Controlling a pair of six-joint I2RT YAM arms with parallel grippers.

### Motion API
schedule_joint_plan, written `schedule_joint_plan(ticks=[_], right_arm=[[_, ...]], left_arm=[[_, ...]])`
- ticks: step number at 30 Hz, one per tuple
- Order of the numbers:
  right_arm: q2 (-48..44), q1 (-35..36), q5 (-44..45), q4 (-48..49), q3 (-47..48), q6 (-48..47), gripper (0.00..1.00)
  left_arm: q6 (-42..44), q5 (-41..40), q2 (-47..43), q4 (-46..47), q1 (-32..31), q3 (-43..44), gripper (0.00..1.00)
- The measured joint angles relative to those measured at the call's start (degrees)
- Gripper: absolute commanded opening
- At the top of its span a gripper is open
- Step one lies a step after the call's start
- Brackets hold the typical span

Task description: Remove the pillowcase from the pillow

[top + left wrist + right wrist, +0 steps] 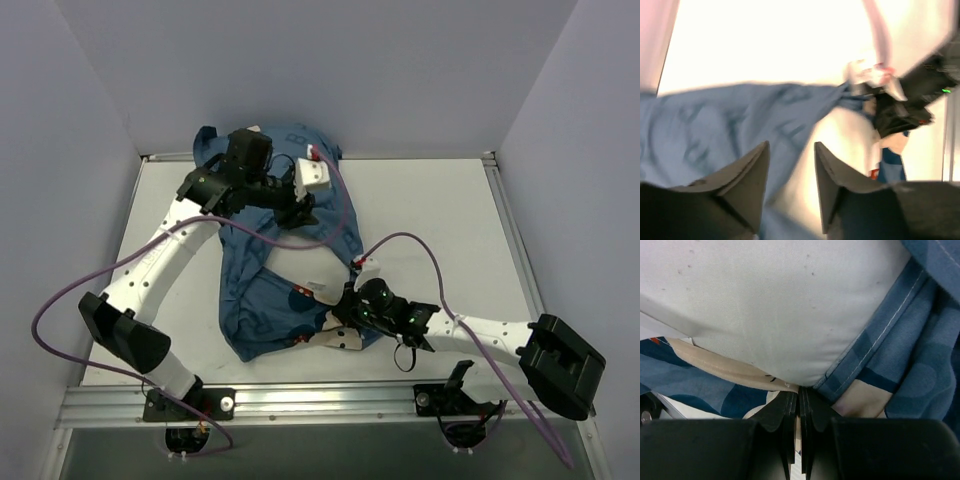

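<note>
Peeling the pillowcase off the pillow on the table. Pinching the pillow's corner at the pillowcase's near end, right gripper closed. Moving the half-open left gripper over its middle. Next, likely: grab cloth, pull.

From overhead the pillow is nearly all hidden inside the pillowcase; only a small white patch shows at the pillowcase's near right opening. The right end effector has its fingertips buried in the fabric there. The left end effector, over the pillowcase's middle, hides its tips under its own wrist. The left wrist view is smeared and washed out: the pillowcase's print is unreadable, and the right arm past the pillowcase's right end is a dark blur. In the right wrist view pillow and pillowcase run off the edges, and whether the pressed-together fingers nip cloth cannot be told.
</note>
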Motion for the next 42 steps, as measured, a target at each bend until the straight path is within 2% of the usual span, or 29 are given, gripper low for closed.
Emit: schedule_joint_plan(ticks=[3, 7, 11, 17, 20, 21, 23, 24, 27, 28, 30, 31, 33, 36, 37, 39, 41, 42], right_arm=[[-1.11, -0.59, -0.55, 0.13, -0.83, 0.28, 0.0], [-2.1, -1.86, -1.62, 0.72, -2.08, 1.11, 0.0], [-2.71, -3.65, -3.41, 1.6, -3.02, 1.9, 0.0], [-4.76, -5.7, -4.81, 3.15, -4.96, 3.08, 0.0], [-4.83, -6.1, -4.76, 3.54, -5.2, 3.3, 0.0], [-4.94, -6.29, -4.74, 3.52, -5.29, 3.37, 0.0], [-5.57, -6.58, -4.74, 3.19, -5.44, 3.56, 0.0], [-6.1, -6.84, -4.76, 2.93, -5.55, 3.72, 0.0], [-7.67, -7.58, -5.01, 2.36, -5.79, 4.22, 0.0], [-7.82, -7.82, -5.11, 2.36, -5.79, 4.37, 0.0], [-7.87, -8.13, -5.33, 2.36, -5.79, 4.55, 0.0], [-7.85, -8.24, -5.55, 2.32, -5.79, 4.61, 0.0], [-7.85, -8.28, -5.75, 2.29, -5.79, 4.72, 0.0], [-7.89, -8.35, -5.77, 2.03, -5.79, 4.76, 0.0], [-7.98, -8.35, -5.77, 1.84, -5.81, 4.79, 0.0], [-8.31, -8.66, -5.75, 1.31, -5.88, 4.81, 0.0], [-8.59, -9.05, -5.55, 0.57, -5.95, 4.92, 0.0], [-8.63, -9.16, -5.25, 0.2, -5.92, 4.96, 0.0]], left_arm=[[2.43, -2.27, -0.5, -0.9, -7.67, -1.46, 0.52], [4.5, -11.34, 1.7, -0.24, -15.19, -9.16, 0.63], [6.4, -18.91, 5.77, 0.11, -15.34, -14.67, 0.82], [8.33, -26.53, 7.61, 4.26, -16.2, -16.0, 0.96], [8.74, -29.53, 8.52, 7.15, -16.35, -16.55, 0.97], [8.96, -30.1, 8.72, 7.98, -16.35, -17.05, 0.94], [9.9, -30.71, 8.76, 9.51, -16.37, -18.8, 0.86], [10.49, -30.62, 8.52, 10.23, -16.41, -19.85, 0.76], [12.81, -28.5, 7.17, 10.75, -16.41, -22.14, 0.6], [13.29, -27.5, 6.82, 10.6, -16.39, -22.14, 0.58], [14.47, -26.32, 6.32, 10.56, -16.33, -22.12, 0.7], [14.84, -26.4, 6.27, 10.58, -16.33, -22.12, 0.82], [14.73, -27.69, 6.8, 10.88, -16.52, -22.16, 0.86], [13.62, -30.64, 8.46, 12.48, -16.96, -22.14, 0.87], [13.22, -31.41, 9.07, 13.09, -17.07, -22.05, 0.85], [12.59, -33.03, 10.38, 14.32, -17.25, -21.81, 0.48], [11.67, -34.29, 11.43, 15.43, -17.29, -21.49, 0.02], [11.5, -34.88, 11.72, 16.15, -17.27, -21.44, 0.02]])
